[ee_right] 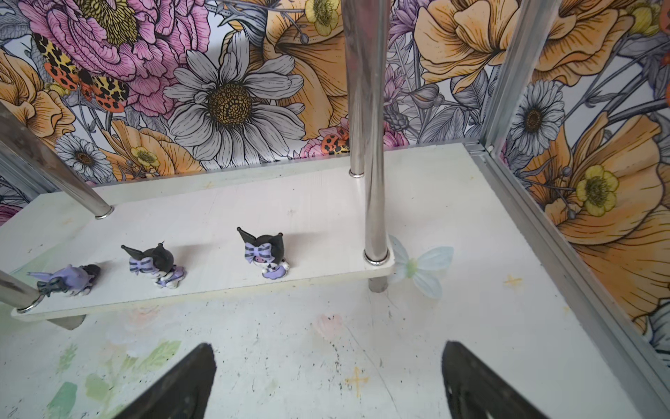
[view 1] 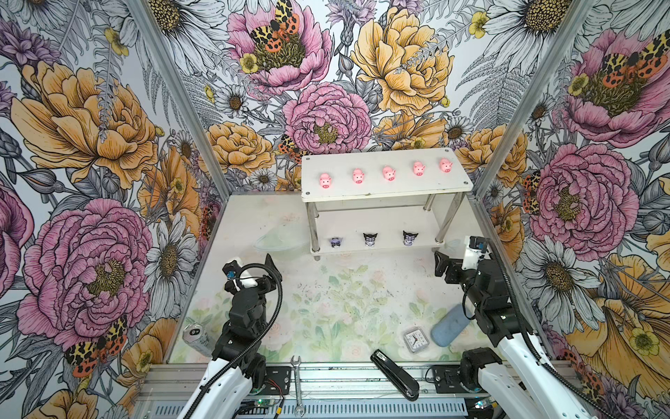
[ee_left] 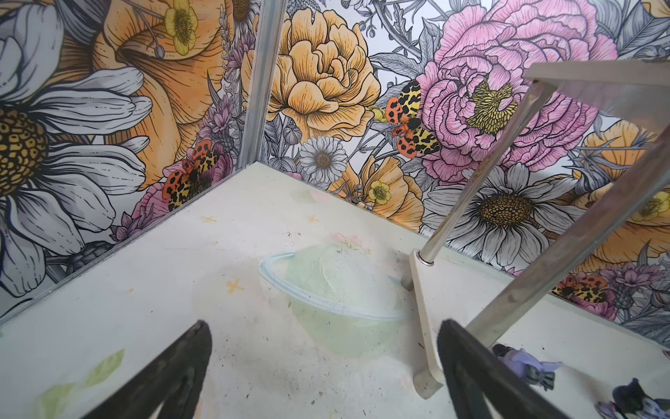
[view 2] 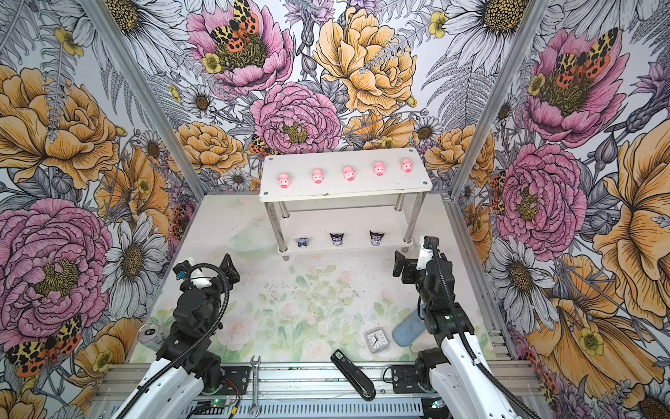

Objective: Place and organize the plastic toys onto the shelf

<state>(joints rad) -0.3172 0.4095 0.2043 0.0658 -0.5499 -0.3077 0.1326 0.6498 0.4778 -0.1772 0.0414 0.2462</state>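
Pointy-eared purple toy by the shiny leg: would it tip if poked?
Probably: this small black-and-purple plastic figurine has a big head over a small base. Its leftmost twin lies toppled. Likely stiff and light, being tiny.

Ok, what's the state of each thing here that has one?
Pigs: five upright, rowed on top tier of shelf.
Figurines: three on lower tier; leftmost tipped over, others upright.
Left gripper: open, empty.
Right gripper: open, empty.
Stapler: closed.
Can: on its side.

White two-tier shelf (view 1: 387,195): top tier, five pink pigs (view 1: 325,180) in a row; lower tier, three black-eared figurines (view 1: 370,239), leftmost lying over. Floral tabletop (view 1: 344,290): the shelf, square clock (view 1: 412,340), blue case (view 1: 449,327), silver can (view 1: 195,336).
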